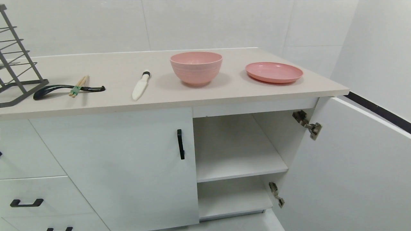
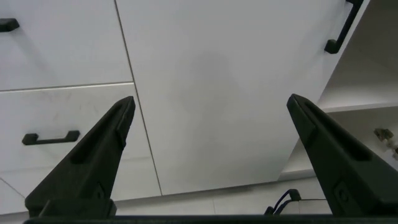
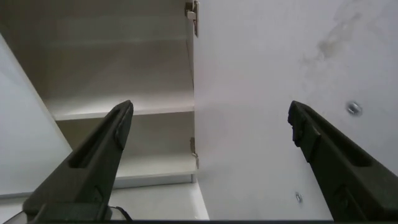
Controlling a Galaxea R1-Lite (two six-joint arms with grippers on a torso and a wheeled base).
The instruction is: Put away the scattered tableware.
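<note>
Left gripper [image 2: 211, 102] and right gripper [image 3: 211, 107] gaped wide, empty, facing the cabinet [image 1: 112, 160]; pink bowl [image 1: 196, 67], pink plate [image 1: 274, 72] and seemingly chopsticks [image 1: 78, 86] lay on the countertop [image 1: 128, 64].

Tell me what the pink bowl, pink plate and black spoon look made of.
Pink bowl: likely matte plastic; even colour, faint ridges, no glaze shine. Pink plate: same dull pink, probably same material. Black spoon: smooth, slightly glossy black, plastic or nylon, uncertain.

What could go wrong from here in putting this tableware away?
The chopsticks lie across the handle of the black spoon, so lifting one may drag the other. The plate sits near the right end of the counter; a poor grip might push it off. The open door could catch an arm.
</note>
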